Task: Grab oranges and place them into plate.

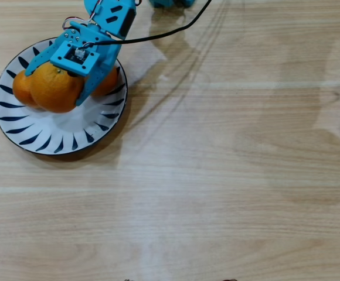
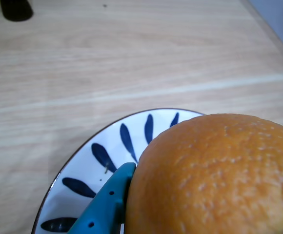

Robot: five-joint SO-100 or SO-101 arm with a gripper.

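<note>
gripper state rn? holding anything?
Gripper: closed on the large round glossy orange, held over the round white plate with dark blue leaf strokes; in the wrist view one blue finger presses against the fruit.

Blue arm comes in from top edge of overhead view, angled down-left. Gripper [image 1: 64,93] points toward lower left — jaws spread around the large orange [image 1: 55,88], one finger each side. Wrist view: one blue fingertip [image 2: 110,202] pressed against the fruit's left side.
</note>
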